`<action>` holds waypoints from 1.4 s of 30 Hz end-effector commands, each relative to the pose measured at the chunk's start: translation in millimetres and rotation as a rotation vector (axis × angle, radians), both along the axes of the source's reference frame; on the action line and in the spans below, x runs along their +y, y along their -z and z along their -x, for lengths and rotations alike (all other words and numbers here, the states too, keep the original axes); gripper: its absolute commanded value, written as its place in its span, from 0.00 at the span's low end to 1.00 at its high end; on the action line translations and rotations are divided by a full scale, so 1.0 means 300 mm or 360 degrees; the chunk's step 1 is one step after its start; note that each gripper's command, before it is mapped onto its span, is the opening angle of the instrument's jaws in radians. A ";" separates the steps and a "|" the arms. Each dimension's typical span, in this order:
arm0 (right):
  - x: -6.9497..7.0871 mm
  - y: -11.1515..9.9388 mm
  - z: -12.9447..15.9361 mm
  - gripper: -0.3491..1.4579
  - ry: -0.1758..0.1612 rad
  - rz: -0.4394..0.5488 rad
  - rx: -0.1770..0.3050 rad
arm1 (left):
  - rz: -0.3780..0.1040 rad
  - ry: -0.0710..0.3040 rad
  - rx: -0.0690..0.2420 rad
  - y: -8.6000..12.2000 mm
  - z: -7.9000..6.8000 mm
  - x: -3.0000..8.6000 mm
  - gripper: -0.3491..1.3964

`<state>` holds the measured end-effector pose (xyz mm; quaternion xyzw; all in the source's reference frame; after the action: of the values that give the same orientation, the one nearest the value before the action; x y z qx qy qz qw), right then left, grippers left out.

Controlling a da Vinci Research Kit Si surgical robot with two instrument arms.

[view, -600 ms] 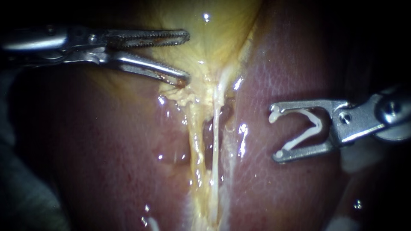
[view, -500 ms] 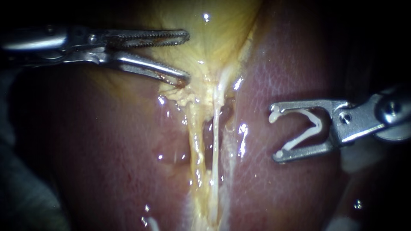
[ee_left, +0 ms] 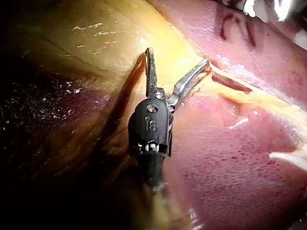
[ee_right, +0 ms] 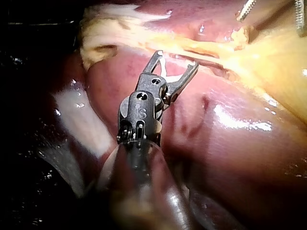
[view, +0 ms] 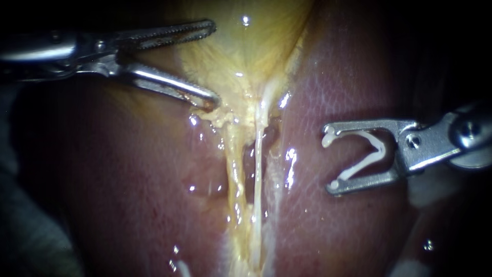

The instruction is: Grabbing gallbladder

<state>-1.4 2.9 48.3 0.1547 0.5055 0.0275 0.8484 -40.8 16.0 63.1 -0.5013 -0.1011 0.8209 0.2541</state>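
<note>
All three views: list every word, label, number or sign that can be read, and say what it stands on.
Endoscope view: none on the yellow gallbladder, the red-brown liver or the white V-shaped clip.
Left wrist view: a small stamped mark on the black hinge housing of the left instrument; not read off.
Right wrist view: a like mark on the black housing of the right instrument; not read off.

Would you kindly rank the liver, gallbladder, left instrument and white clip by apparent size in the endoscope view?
1. Liver, filling most of the view.
2. Gallbladder and left instrument: alike in visible extent, and the instrument lies nearer the camera, so unranked.
3. White clip, clearly smallest.
</note>
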 end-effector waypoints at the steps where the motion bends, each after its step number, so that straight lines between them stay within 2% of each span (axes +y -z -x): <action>1: 0.0000 0.0000 0.0000 0.46 0.0000 0.0000 0.0000 | 0.0012 -0.0007 0.0001 0.0004 -0.0007 -0.0003 0.77; 6: 0.0000 -0.0001 0.0000 0.46 0.0000 0.0000 0.0000 | 0.0013 -0.0029 -0.0011 0.0031 -0.0036 -0.0024 0.80; 8: 0.0000 -0.0001 0.0000 0.46 0.0000 0.0000 0.0000 | 0.0033 -0.0056 -0.0013 0.0040 -0.0048 -0.0036 0.80; 12: 0.0000 -0.0001 0.0000 0.46 0.0000 0.0000 0.0000 | 0.0052 -0.0104 0.0019 0.0054 -0.0058 -0.0059 0.80; 21: 0.0000 -0.0001 0.0001 0.46 0.0000 0.0000 0.0000 | 0.0086 -0.0215 0.0077 0.0059 -0.0024 -0.0127 0.75; 26: 0.0000 0.0000 0.0003 0.46 0.0001 0.0000 0.0001 | 0.0068 -0.0274 0.0108 0.0025 -0.0006 -0.0174 0.70; 30: -0.0001 0.0001 0.0003 0.46 0.0001 0.0000 0.0001 | 0.0060 -0.0314 0.0126 -0.0008 0.0010 -0.0204 0.62; 36: 0.0000 0.0003 0.0004 0.46 0.0001 -0.0001 0.0001 | 0.0057 -0.0340 0.0145 -0.0046 0.0041 -0.0206 0.55; 42: 0.0000 0.0004 0.0003 0.46 0.0001 -0.0001 0.0001 | 0.0060 -0.0349 0.0159 -0.0098 0.0055 -0.0192 0.54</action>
<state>-1.5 2.9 48.1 0.1551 0.5056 0.0272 0.8483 -42.5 10.3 66.3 -0.4493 -0.1272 0.8702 0.1573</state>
